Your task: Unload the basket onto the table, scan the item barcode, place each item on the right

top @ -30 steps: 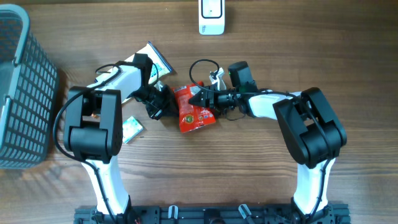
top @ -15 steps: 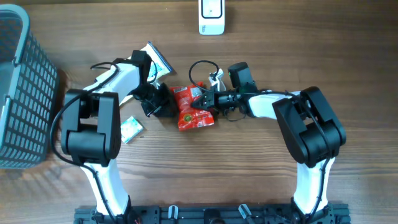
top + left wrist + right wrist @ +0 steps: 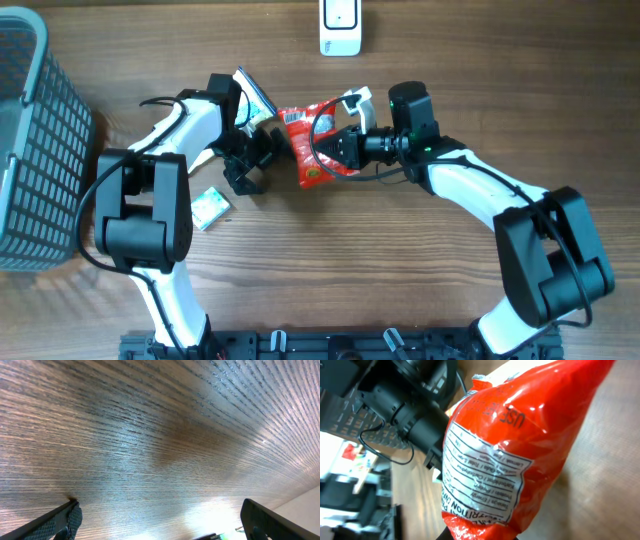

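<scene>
right tool (image 3: 338, 148): now clamping the red packet (image 3: 315, 135), carrying it up the table (image 3: 400, 280) toward the scanner (image 3: 340, 27). left tool (image 3: 250, 165): just letting go, gaping empty. handing over done; presenting barcode next.

Scanner (image 3: 340, 27) behind pouch (image 3: 318, 145); basket (image 3: 40, 150) far left of both.

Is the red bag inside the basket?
No, the red bag is well to the right of the basket, not inside it.

Bright, even light over the desk (image 3: 330, 290), soft shadows. Left wrist view sharp, glare at 5 o'clock. Glossy highlights on the red packet (image 3: 540, 425); background blurred.
</scene>
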`<state>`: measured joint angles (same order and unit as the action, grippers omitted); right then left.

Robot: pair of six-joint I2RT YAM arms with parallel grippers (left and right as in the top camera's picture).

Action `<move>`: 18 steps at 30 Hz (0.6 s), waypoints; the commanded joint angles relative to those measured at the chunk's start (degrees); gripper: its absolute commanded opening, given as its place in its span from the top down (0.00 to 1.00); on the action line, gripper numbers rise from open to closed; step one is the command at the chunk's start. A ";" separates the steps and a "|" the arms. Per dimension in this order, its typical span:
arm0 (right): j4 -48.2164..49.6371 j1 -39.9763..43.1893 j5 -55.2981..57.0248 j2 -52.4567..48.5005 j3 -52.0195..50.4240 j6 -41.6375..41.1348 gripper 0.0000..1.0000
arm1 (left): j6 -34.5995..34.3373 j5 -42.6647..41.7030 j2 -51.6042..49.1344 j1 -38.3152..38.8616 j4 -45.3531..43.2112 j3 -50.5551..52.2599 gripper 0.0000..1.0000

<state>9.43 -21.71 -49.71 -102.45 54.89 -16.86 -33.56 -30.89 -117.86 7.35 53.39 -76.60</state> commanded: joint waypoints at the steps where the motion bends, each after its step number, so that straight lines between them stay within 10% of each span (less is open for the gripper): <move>1: 2.60 -0.22 3.17 1.70 0.59 7.04 0.96 | 1.79 11.52 -4.57 -0.50 -1.51 2.58 0.00; 18: 11.78 -0.17 16.31 5.31 0.59 36.70 0.96 | 1.77 11.52 -4.57 -0.50 -1.51 2.58 0.00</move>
<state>19.49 -21.69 -34.79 -99.26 54.89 13.67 -33.58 -30.87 -117.84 7.35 53.36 -76.60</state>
